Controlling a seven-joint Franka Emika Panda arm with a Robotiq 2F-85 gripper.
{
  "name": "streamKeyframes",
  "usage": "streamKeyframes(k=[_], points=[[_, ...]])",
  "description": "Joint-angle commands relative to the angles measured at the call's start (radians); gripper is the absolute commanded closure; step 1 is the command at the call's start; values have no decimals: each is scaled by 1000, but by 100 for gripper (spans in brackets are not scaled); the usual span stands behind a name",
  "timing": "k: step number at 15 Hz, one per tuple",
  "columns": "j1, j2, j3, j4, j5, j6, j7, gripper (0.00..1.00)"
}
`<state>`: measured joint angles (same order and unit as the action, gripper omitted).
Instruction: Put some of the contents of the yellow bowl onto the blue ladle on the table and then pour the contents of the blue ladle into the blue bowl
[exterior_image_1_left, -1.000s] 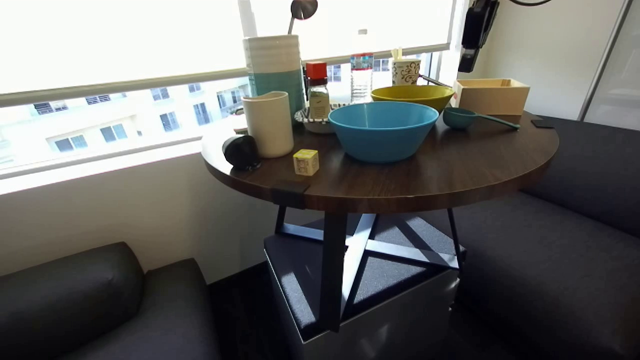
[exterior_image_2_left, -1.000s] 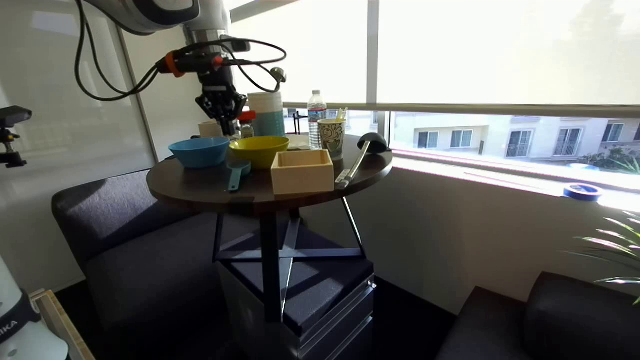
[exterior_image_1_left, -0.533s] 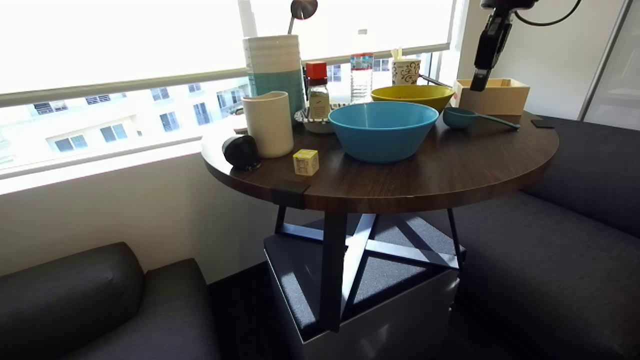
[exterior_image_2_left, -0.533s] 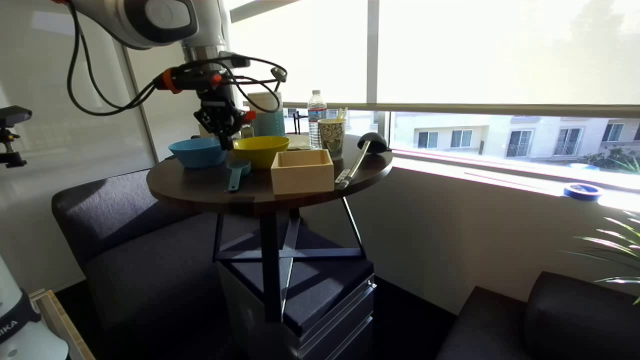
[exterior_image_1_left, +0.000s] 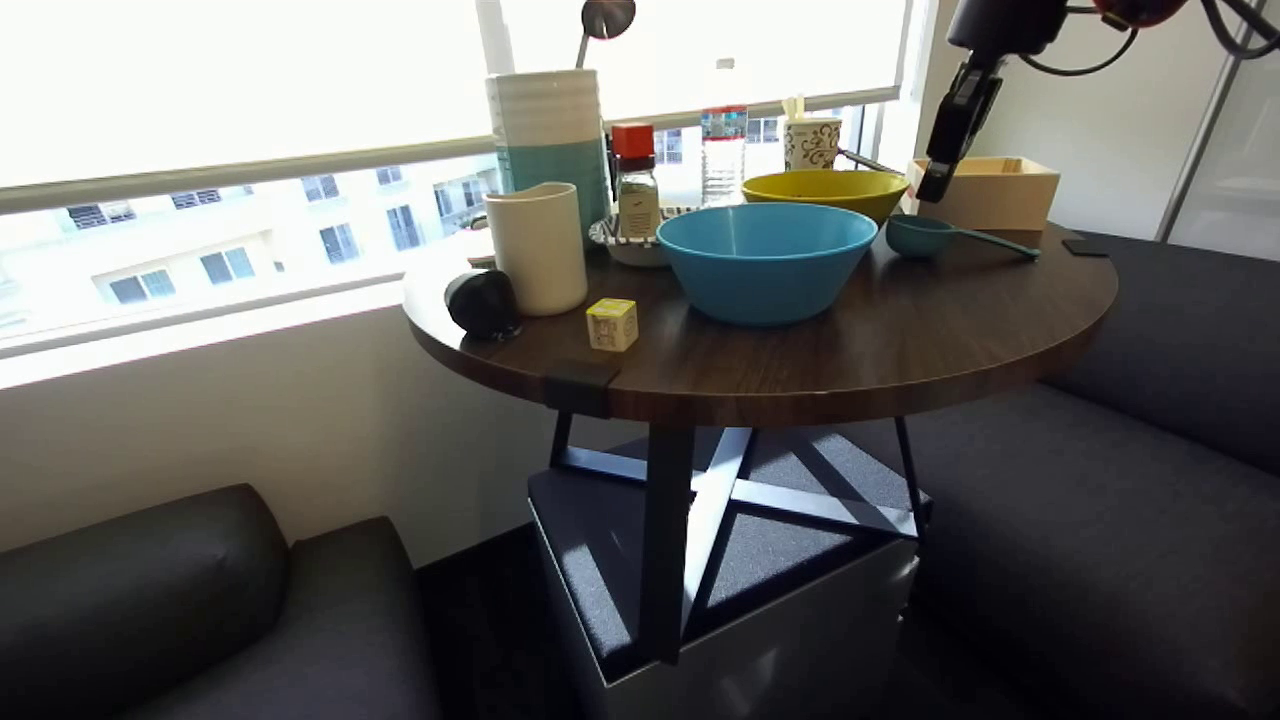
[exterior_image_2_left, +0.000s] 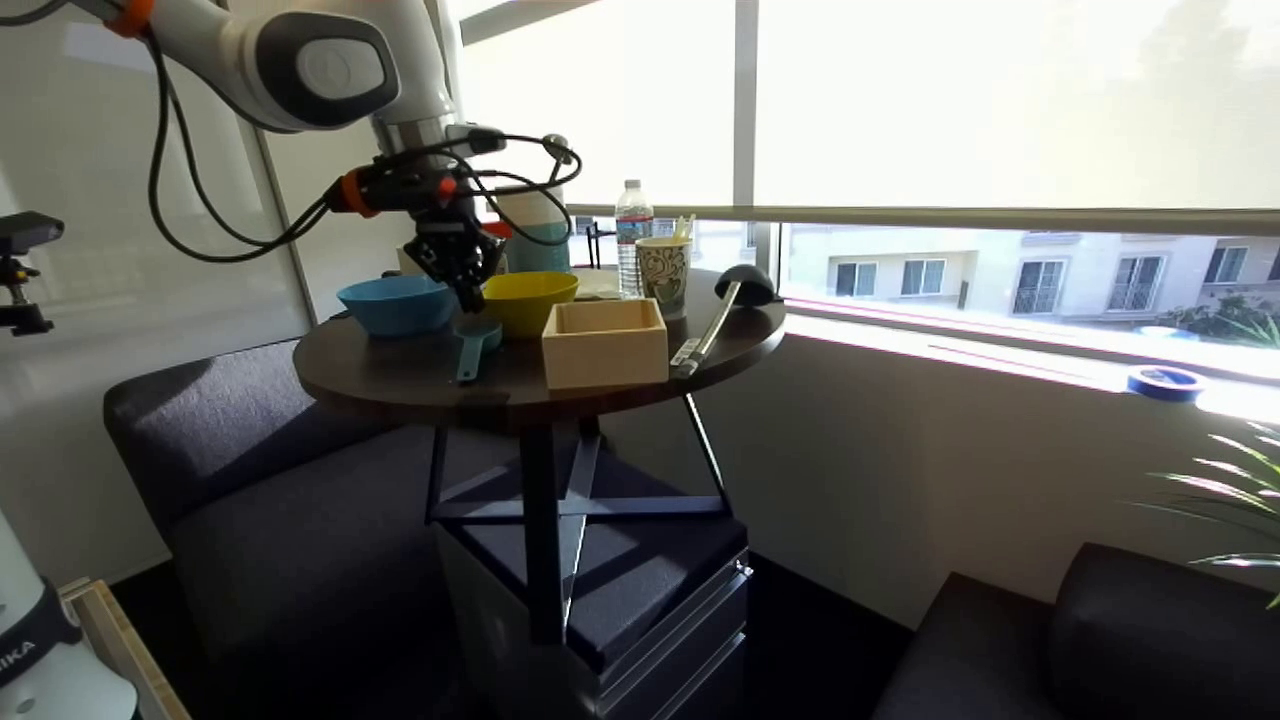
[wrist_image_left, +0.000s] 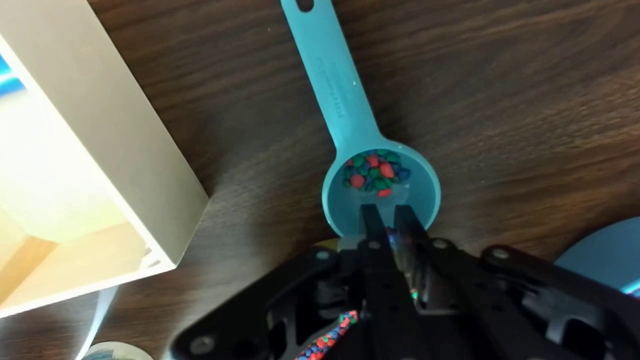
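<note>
The blue ladle (wrist_image_left: 345, 100) lies on the dark table (wrist_image_left: 240, 50) with small coloured pieces in its cup; it also shows in both exterior views (exterior_image_1_left: 918, 238) (exterior_image_2_left: 470, 360). My gripper (wrist_image_left: 385, 206) hangs over the cup, pointing down, apart from it. Its fingers are nearly together; dark and blue bits show in the narrow gap, apparently pinched. The yellow bowl (exterior_image_2_left: 535, 290) is beside the ladle; in the wrist view its coloured contents (wrist_image_left: 322, 345) show through the gripper. The blue bowl (exterior_image_1_left: 765, 265) stands on the ladle's other side, with coloured specks at its edge in the wrist view.
A wooden box (exterior_image_2_left: 605, 350) stands close to the ladle and yellow bowl. A patterned cup (exterior_image_2_left: 663, 275), water bottle (exterior_image_1_left: 725, 150), black ladle (exterior_image_2_left: 745, 285), red-capped jar (exterior_image_1_left: 638, 190), cream tub (exterior_image_1_left: 540, 250) and toy cube (exterior_image_1_left: 612, 325) are also on the table.
My gripper has come down a little to just over the ladle cup. The bowls, ladle and box have not moved.
</note>
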<state>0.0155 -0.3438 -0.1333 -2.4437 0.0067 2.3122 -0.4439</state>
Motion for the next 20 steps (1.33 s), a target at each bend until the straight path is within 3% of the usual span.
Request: streamKeyframes(k=[1,3,4,5,8,15,20], points=[[9,23,-9,-12,20,57,-30,97],[11,33,-11,-13,28,68,-37,97],[11,38,-12,-15,31,72,-38,85],[10,40,-10,-17,29,73,-37,63],[9,38,-10,-19,30,70,-44,52],[-2,-8,-11,-32,4,25,-59,3],[-24,-29,-36,-47,-11,-29,-67,0]])
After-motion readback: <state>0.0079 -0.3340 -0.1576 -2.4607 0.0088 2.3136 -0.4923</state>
